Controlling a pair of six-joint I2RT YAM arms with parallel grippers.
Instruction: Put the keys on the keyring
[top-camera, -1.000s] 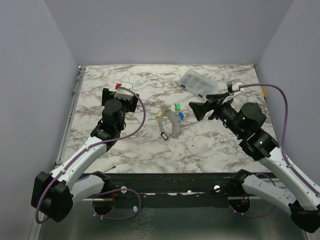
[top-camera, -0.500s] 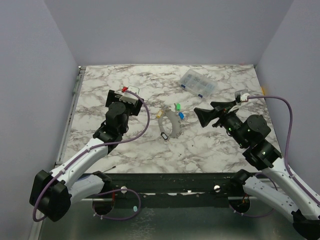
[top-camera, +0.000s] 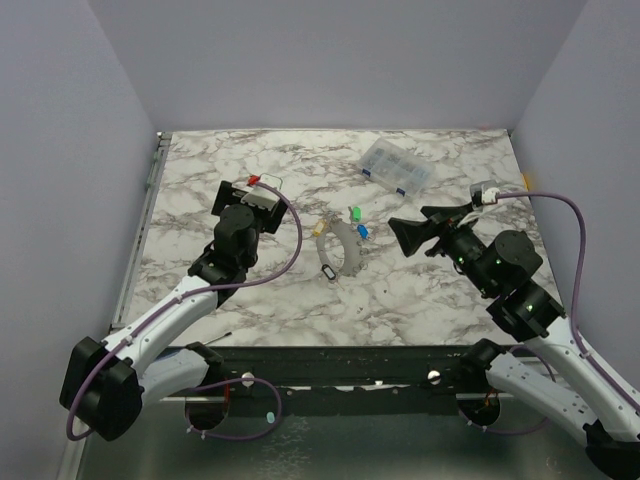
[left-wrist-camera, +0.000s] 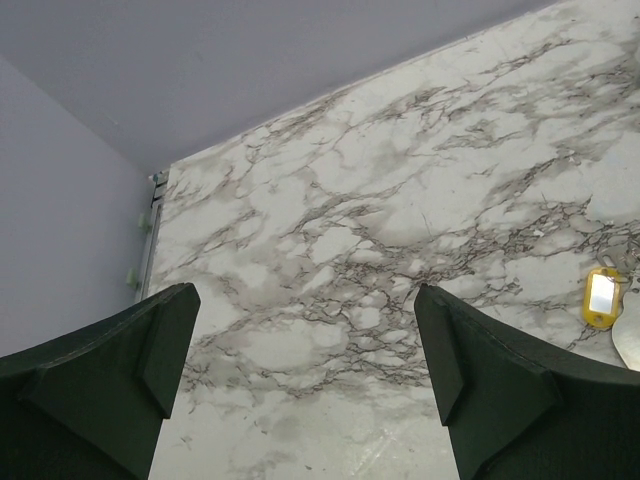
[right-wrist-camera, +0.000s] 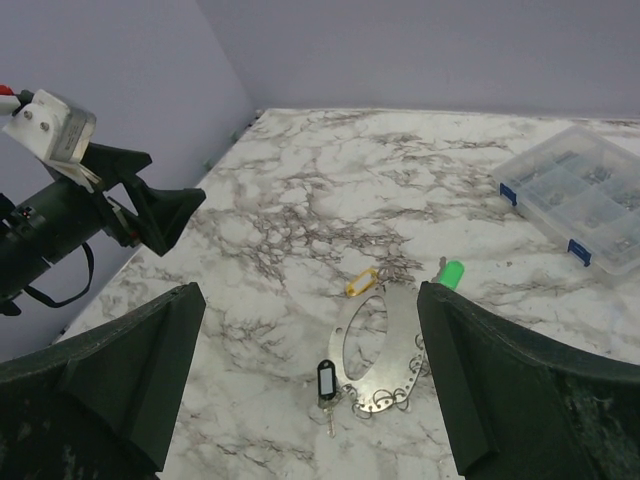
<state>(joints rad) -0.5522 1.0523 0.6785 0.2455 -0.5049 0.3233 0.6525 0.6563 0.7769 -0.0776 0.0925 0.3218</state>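
Right gripper (top-camera: 400, 228) and left gripper (top-camera: 247, 197) both spread wide and empty, flanking the keyring (top-camera: 346, 250).
Keyring lies flat mid-tabletop (top-camera: 440, 305), a thin grey metal hoop. Green key (right-wrist-camera: 452, 272) and yellow key (right-wrist-camera: 362, 282) are at its far end and the black-rimmed oval tag (right-wrist-camera: 326, 378) at its near end; whether any is threaded, cannot tell. Judgement: approach step. Pin the hoop on a bare stretch, take one key by its coloured head, and close slowly.
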